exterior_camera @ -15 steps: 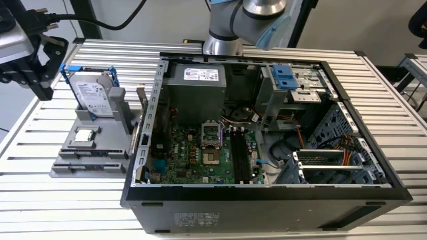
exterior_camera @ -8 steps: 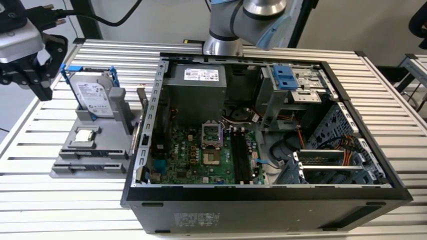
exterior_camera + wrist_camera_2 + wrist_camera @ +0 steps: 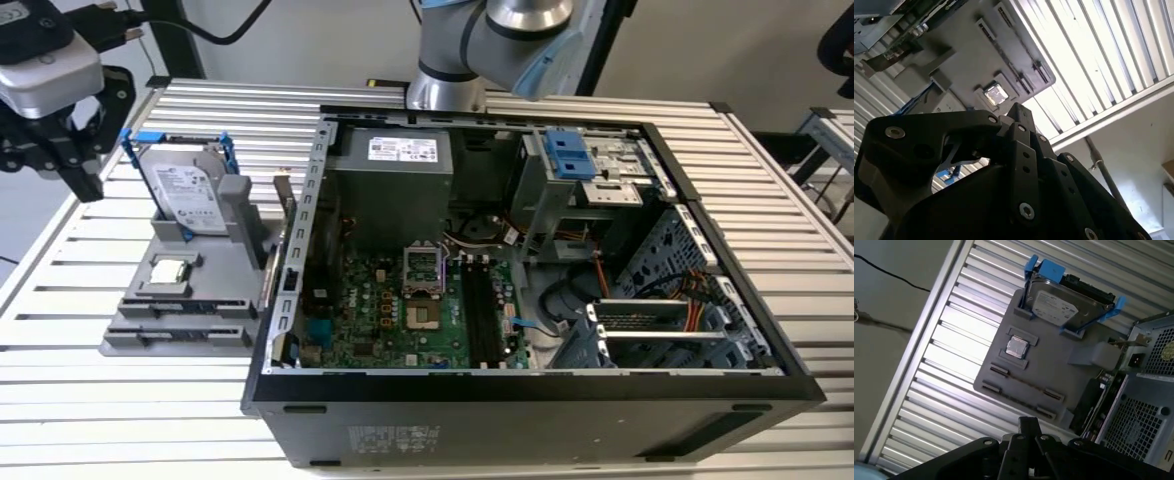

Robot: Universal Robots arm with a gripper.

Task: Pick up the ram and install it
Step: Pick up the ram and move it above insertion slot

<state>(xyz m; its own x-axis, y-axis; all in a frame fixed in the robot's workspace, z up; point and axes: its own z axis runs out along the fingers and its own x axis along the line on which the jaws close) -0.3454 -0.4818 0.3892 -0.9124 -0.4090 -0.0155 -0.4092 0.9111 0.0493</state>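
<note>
Step in hand: approach for the pick. Nothing is grabbed and nothing is installed.

Gripper (image 3: pixel 1029 424): from both wrist views I read the fingers as drawn together with nothing between them. In the exterior view it hangs over the slatted table (image 3: pixel 120 420) near its edge, off to that view's left of the gray tray (image 3: pixel 1054 370) and well apart from it.

Ram (image 3: pixel 1024 384): I take it to be the thin strip standing on edge between 2 small holders, at the tray end away from the hard drive (image 3: pixel 1059 307). It is seen edge-on, so I can't confirm the chips. The square chip (image 3: pixel 1016 346) lies between the drive and the strip.

Install target, by my read: the long black slots (image 3: pixel 474 310) on the board inside the open computer case (image 3: pixel 534 420), just beside the tray.

What the pick calls for, as I judge it:
- fingers spread first
- travel across to sit over the strip
- wrist turned so the pads face its 2 flat sides
- descent mid-length, clear of both holders

The grip edge is thin, so a small misalignment would likely tip the strip or miss it.
</note>
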